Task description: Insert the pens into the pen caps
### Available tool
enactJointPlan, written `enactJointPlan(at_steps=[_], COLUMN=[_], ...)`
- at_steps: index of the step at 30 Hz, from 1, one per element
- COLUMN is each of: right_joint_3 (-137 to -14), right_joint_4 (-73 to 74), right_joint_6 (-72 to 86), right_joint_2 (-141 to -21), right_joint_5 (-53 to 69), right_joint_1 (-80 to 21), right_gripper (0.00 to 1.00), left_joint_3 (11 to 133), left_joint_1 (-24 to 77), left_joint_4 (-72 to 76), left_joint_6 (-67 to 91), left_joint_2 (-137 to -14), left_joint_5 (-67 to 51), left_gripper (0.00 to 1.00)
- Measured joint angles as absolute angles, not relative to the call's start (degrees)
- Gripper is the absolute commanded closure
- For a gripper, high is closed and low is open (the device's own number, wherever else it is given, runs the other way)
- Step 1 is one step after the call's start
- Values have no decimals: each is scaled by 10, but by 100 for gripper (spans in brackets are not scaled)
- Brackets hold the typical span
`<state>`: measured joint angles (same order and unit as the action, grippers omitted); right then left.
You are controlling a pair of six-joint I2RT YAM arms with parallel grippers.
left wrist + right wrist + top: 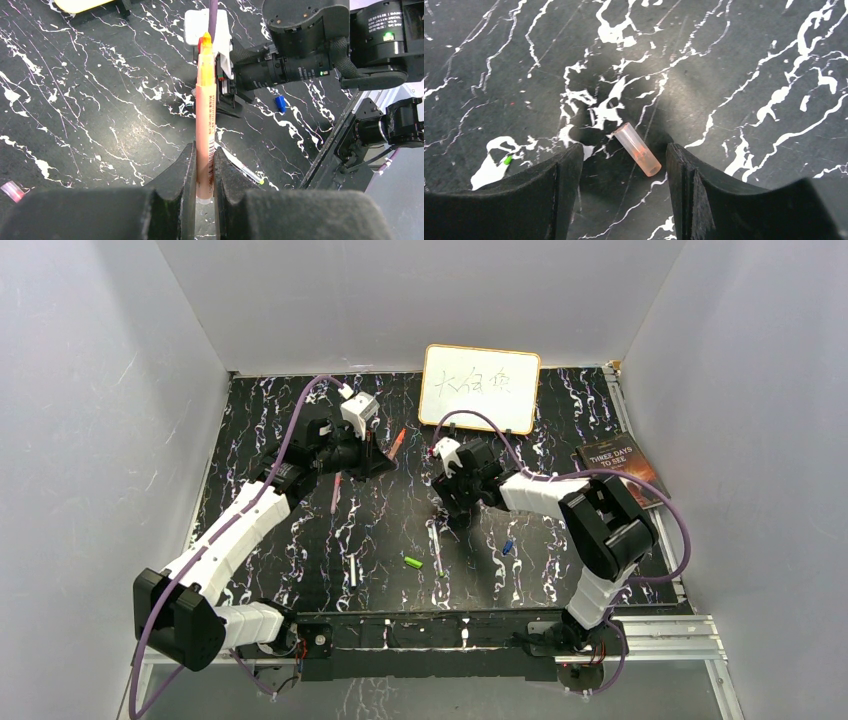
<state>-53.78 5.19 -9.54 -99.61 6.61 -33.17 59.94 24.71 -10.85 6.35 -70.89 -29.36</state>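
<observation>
My left gripper (204, 165) is shut on an orange-red pen (205, 125), held above the table with its yellow tip pointing away towards the right arm; it also shows in the top view (397, 443). My right gripper (624, 170) is open and low over the table, its fingers on either side of a brownish-orange translucent cap (637, 149) that lies flat and touches neither finger. In the top view that gripper (453, 508) hides this cap. A green cap (412, 562), a blue cap (508, 548), a pink pen (335, 495) and two white pens (352, 570) (435, 545) lie loose on the table.
A whiteboard (480, 387) leans at the back wall. A dark book (622, 468) lies at the right edge. The right arm's wrist (300, 50) is just beyond the held pen's tip. Grey walls close in the left, right and back.
</observation>
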Motion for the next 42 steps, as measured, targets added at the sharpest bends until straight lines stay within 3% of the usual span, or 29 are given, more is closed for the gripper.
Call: enactJointPlan(at_steps=[9,19,31,36,42], right_joint_3=[-541,-543,-543,-486,-452], right_joint_4=[27,27,55,-51,-258], right_joint_6=[-89,-75,39,159,296], right_joint_2=[-1010,-1011,-967,-819,-731], right_joint_5=[81,73,46,84,127], right_joint_1=[-319,-319,-325,-317,-305], right_gripper=[63,100,100,100,100], left_joint_3=[599,599,576,446,313], left_joint_1=[247,247,247,253,305], left_joint_4=[-109,-109,-48,171,419], left_joint_6=[62,62,107,267,453], left_joint_2=[-706,-705,-699,-679,-677], left_joint_5=[-294,-294,-316,-336,-285], left_gripper=[100,100,100,100,100])
